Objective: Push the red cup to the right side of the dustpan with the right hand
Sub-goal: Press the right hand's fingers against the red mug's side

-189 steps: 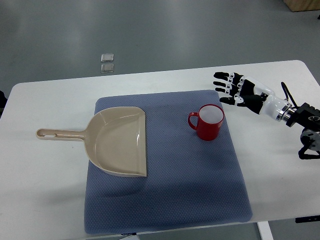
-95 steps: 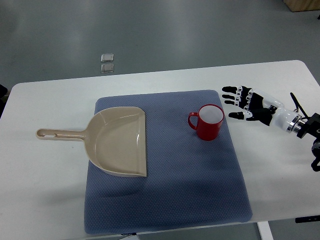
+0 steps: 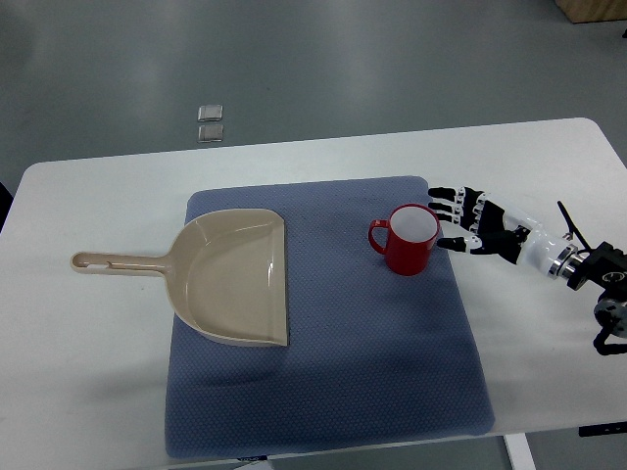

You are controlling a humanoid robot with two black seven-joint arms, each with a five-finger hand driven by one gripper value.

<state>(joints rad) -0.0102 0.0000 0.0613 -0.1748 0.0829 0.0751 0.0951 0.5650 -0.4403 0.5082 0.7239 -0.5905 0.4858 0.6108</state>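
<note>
A red cup with a white inside stands upright on a blue-grey mat, its handle pointing left toward the dustpan. A beige dustpan lies on the mat's left part, its handle sticking out left over the white table. My right hand comes in from the right edge, fingers spread open, its fingertips just right of the cup and close to it. I cannot tell whether they touch it. The left arm is out of view.
The white table carries the mat. The right forearm and wrist lie over the table's right part. Two small square plates are on the grey floor beyond the table's far edge.
My right hand has dropped lower in the picture and moved left, from above and right of the cup to right beside it. The cup and dustpan have not moved.
</note>
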